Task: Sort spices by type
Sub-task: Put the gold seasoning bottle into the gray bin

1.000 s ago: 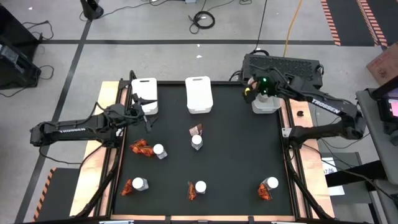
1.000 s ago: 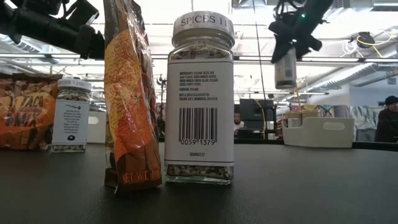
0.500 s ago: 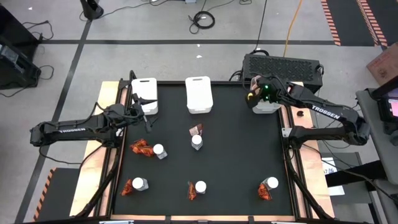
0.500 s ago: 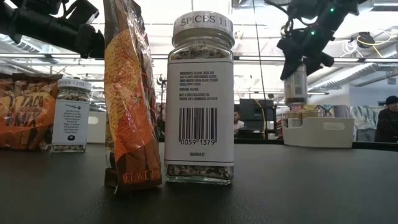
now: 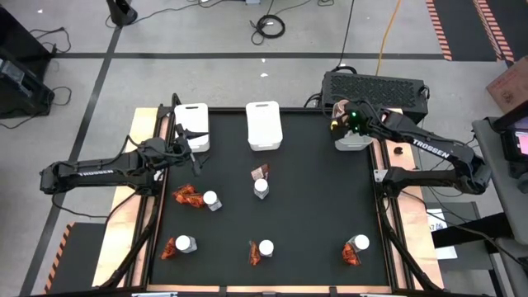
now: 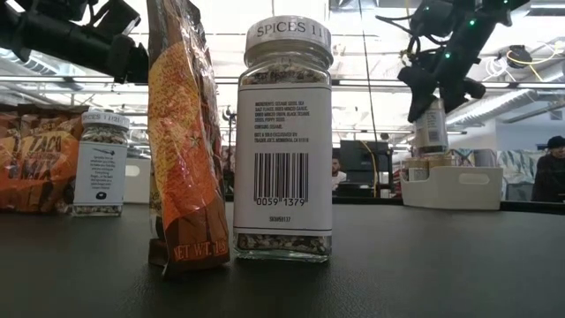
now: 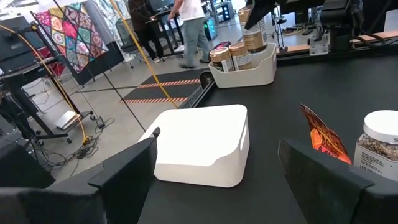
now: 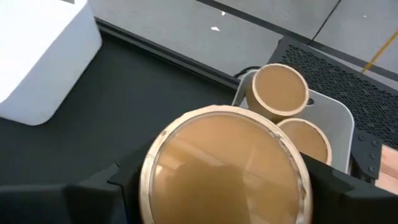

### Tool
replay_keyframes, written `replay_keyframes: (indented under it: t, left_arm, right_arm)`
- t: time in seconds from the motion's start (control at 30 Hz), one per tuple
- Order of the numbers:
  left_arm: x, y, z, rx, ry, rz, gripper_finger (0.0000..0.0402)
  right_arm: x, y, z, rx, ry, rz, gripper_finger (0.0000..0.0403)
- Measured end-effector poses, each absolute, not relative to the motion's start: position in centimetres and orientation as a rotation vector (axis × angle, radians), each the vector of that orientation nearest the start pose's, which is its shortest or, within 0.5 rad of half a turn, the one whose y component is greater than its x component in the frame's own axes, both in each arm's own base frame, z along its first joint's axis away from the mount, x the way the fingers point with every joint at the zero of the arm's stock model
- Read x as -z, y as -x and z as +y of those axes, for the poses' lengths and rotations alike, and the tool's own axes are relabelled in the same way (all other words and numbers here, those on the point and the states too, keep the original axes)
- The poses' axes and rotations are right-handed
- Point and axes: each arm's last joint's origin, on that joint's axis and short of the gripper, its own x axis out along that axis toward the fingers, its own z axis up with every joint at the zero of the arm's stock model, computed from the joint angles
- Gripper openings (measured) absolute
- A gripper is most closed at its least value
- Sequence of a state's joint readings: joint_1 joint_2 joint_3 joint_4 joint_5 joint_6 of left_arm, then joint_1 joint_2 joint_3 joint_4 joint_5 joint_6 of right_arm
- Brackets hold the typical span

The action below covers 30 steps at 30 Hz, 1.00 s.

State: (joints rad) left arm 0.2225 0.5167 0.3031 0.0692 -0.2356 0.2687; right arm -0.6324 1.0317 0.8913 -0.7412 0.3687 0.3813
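Tan-lidded round spice jar (image 8: pixel 227 165) hangs upright, clenched in the right gripper (image 6: pixel 434 93), directly above the white rectangular bin (image 6: pixel 459 190) at the table's one o'clock corner, where two matching tan-lidded jars (image 8: pixel 280 90) already stand; the left gripper (image 5: pixel 183 147) waits open.

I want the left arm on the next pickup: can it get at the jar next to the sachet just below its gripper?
Probably yes. The left gripper hangs open and empty close to that jar and sachet, with bare table around them. The right gripper is far off, holding a tub over the right bin.
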Motion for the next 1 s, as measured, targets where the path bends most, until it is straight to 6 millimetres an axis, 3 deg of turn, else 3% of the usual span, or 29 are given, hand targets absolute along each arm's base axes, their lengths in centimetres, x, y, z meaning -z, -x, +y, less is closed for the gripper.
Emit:
replay_keyframes:
  t: [0.43, 0.7, 1.0]
  left_arm:
    - [-22.7, -13.3, 3.7, -0.435, -0.265, 0.205, 0.0338]
    - [-22.7, -13.3, 3.7, -0.435, -0.266, 0.205, 0.0338]
    - [-22.6, -13.3, 3.6, -0.409, -0.263, 0.208, 0.0338]
  right_arm:
    - [-27.4, -14.8, -13.5, 1.259, -0.45, 0.754, 0.0263]
    - [-25.8, -15.5, -14.5, 1.337, -0.555, 0.777, 0.0263]
    - [-24.4, -16.3, -15.5, 1.503, -0.561, 0.76, 0.0263]
